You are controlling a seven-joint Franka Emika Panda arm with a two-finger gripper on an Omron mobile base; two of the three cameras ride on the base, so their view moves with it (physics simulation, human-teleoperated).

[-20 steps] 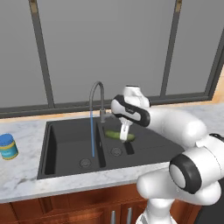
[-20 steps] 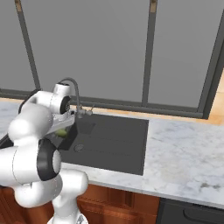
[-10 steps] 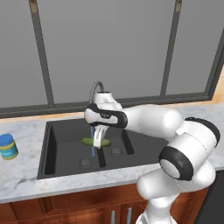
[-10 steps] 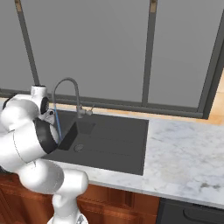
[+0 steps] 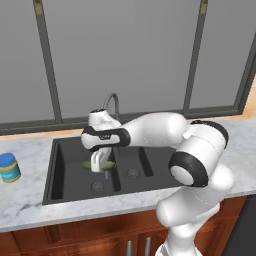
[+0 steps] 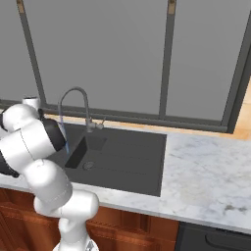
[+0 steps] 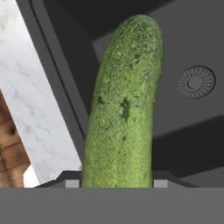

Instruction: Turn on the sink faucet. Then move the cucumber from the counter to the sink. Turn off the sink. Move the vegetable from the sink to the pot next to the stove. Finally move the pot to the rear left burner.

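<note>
Over the sink [image 5: 60, 172], the gripper [image 5: 99, 161] clamps the cucumber [image 7: 124, 105] crosswise, level.

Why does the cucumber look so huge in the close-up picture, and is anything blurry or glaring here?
Hand view: the cucumber sits close to the lens, sharp, no glare. Left base view: it looks small in the gripper over the sink; soft, even light.

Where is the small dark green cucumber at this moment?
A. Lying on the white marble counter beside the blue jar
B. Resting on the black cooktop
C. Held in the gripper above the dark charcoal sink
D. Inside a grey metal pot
C: the small dark green cucumber sits between the fingertips of the gripper, over the dark charcoal sink with a drain below.
</note>
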